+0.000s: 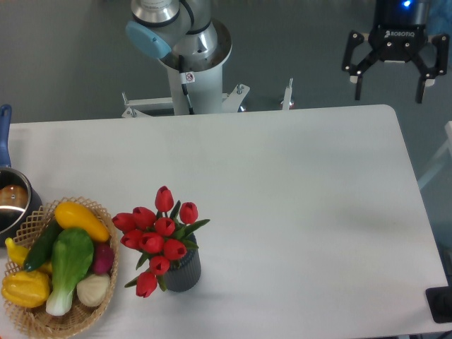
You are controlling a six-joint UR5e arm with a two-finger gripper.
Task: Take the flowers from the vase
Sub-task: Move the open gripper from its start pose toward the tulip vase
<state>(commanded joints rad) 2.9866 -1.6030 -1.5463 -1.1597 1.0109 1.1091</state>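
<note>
White table under me, grey floor behind it. Close to the near edge, toward its left end, the flowers stand in the vase, red buds leaning left over the rim. Just left of that, at the near left corner, sits a wicker basket of vegetables, with a metal pot right behind it. My gripper hangs past the far right corner, fingers spread wide, holding nothing.

Wicker basket of mixed vegetables sits at the table's front-left corner; metal pot at the left edge behind it.
</note>
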